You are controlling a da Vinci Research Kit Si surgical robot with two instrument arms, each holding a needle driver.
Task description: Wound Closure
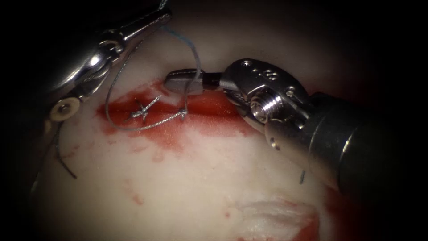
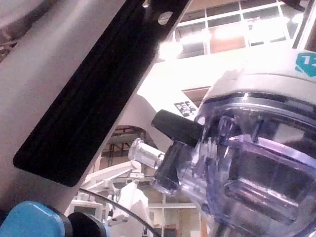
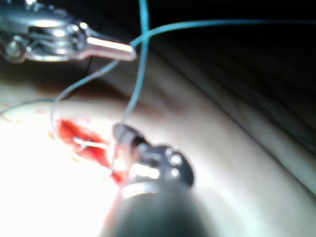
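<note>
Close to the camera, tissue (image 1: 191, 192): pale and wet-looking, with a rough pink patch at the near edge.
Dark thin strand (image 1: 66, 166): lies curved on the tissue, left of the cut. I cannot tell if it is needle or thread.
Red fluid (image 1: 174, 131): spread around the cut, so the thread could be slippery.
Cut (image 1: 209, 107): a red line with two knotted stitches (image 1: 141, 110) across it, at its left end.
Right tool (image 1: 176, 81): jaws pressed together, just above the cut. A loop of thread hangs over them. I cannot tell if they pinch anything.
Thread (image 1: 196, 53): thin and blue-grey. It runs from the stitches up over the right tool, then to the left tool.
Risk: the loop may slide off the smooth jaws if they tip.
Left tool (image 1: 162, 18): farthest back, left of the cut, jaws clamped on the thread.
Risk: a hard pull here may tear the stitch out of the soft tissue, or snap the thread.
</note>
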